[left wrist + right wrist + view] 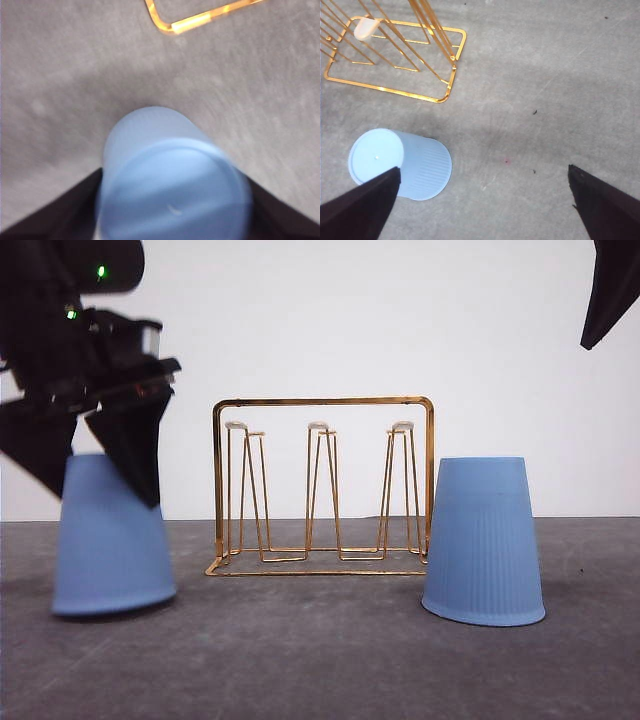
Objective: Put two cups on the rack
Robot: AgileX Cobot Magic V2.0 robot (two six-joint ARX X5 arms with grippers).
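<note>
The left gripper (95,455) is matte black, its fingers (130,445) broad wedges tapering to points. Above the jaws the housing carries two small green lights. The right gripper's (482,200) fingers are the same black wedges.

grey table (330,650), white wall (400,320)

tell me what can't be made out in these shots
- Left cup: its top is hidden behind the left gripper in the front view; the left wrist view is blurred, so grip contact is unclear.
- Right gripper: both fingers cut off by the frame edge.
- Rack: cropped in both wrist views.
</note>
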